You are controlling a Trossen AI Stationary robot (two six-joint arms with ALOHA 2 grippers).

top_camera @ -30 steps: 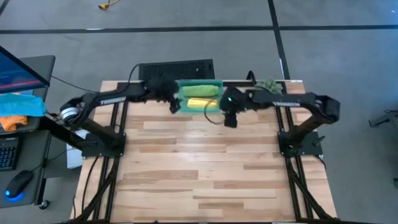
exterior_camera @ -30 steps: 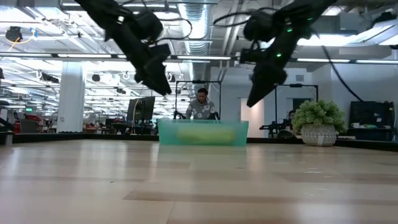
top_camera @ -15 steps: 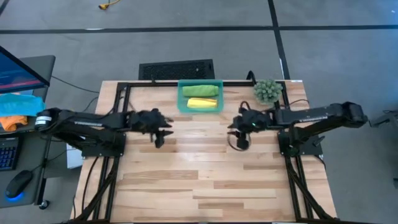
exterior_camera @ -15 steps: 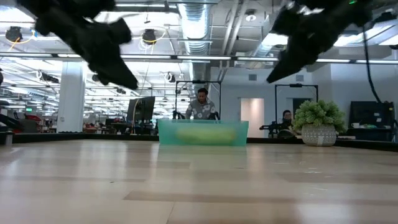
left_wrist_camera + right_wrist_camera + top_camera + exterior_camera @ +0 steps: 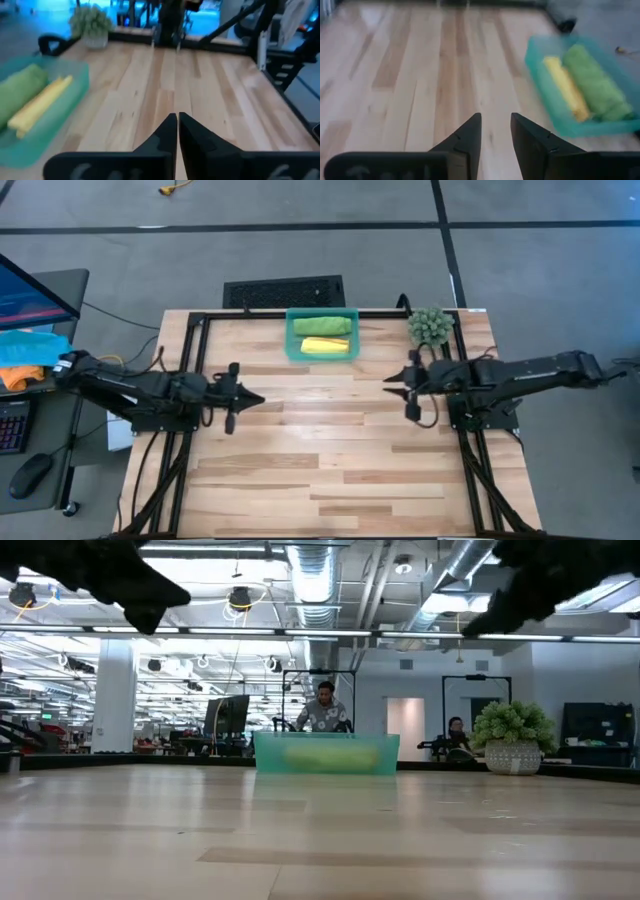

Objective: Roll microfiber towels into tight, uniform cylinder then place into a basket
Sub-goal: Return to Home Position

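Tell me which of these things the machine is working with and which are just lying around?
Part of the job: green towel roll and yellow towel roll, side by side in the teal basket; left tool and right tool, over the table's left and right sides.
Just lying about: potted plant, black vented panel, blue cloth.

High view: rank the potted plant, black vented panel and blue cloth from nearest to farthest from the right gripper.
1. Potted plant, back right table corner, closest to the right gripper.
2. Black vented panel, floor behind the table.
3. Blue cloth, far-left desk.
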